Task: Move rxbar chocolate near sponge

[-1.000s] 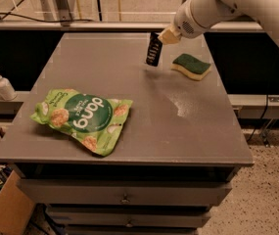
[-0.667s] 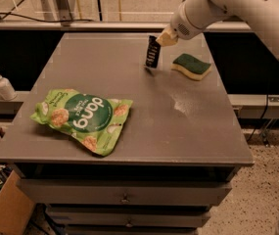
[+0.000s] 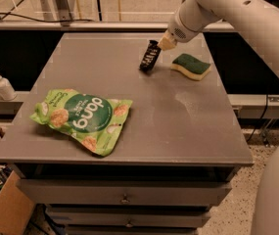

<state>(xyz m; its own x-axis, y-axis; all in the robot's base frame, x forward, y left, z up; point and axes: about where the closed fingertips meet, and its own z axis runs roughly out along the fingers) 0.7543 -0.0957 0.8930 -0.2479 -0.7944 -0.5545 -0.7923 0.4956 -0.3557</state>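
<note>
Camera view: claw [image 3: 164, 43] is up by the counter's [image 3: 178, 126] far edge, right of centre. It's pinching the top end of the bar [image 3: 150, 57], which hangs tilted just left of the sponge [image 3: 192, 65]. Vs a sec ago we've dropped the bar a touch, approx onto the surface. Sponge hasn't budged. Placement's nearly done, we reckon; release next.
</note>
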